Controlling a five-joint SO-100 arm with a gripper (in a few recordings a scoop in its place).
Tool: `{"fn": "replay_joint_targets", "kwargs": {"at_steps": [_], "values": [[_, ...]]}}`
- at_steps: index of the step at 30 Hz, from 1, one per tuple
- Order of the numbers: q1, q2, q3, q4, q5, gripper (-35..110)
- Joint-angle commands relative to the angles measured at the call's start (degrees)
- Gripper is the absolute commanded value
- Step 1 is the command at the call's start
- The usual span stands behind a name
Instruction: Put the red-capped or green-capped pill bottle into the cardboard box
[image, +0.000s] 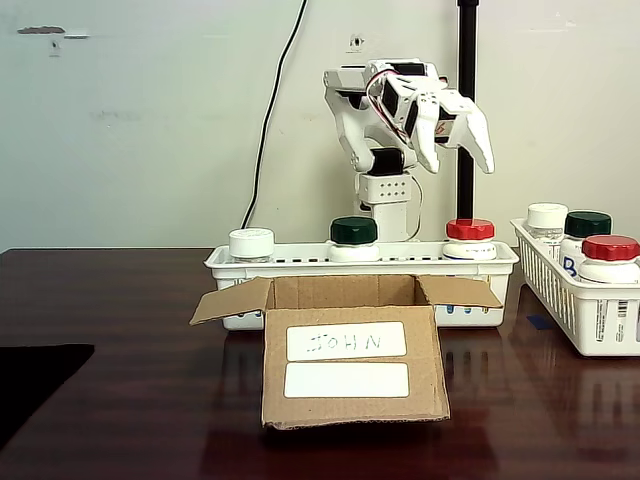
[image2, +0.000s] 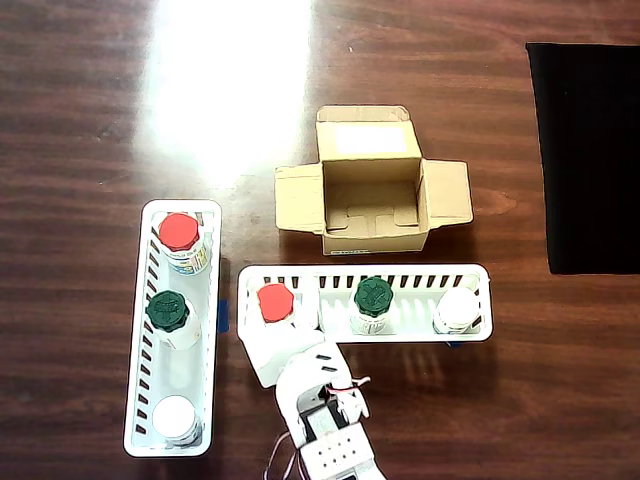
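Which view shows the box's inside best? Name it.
The overhead view: it looks straight into the open box, showing its bare floor and spread flaps. The fixed view shows the box's labelled front and flaps, not its floor.

Open cardboard box empty, red-capped pill bottle in basket, claw beside it

Red-capped white pill bottle, brown cardboard box, white baskets.

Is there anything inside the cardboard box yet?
No, in the overhead view the cardboard box stands open with only its bare bottom flaps showing.
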Motion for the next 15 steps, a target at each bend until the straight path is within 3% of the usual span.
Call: {"fn": "replay_joint_targets", "kwargs": {"at_steps": [1,15], "values": [[-1.0,-4.3,-0.4,-6.4,0.7,60],[-1.6,-13.9,5.1,-19.7,2.7,60]]}}
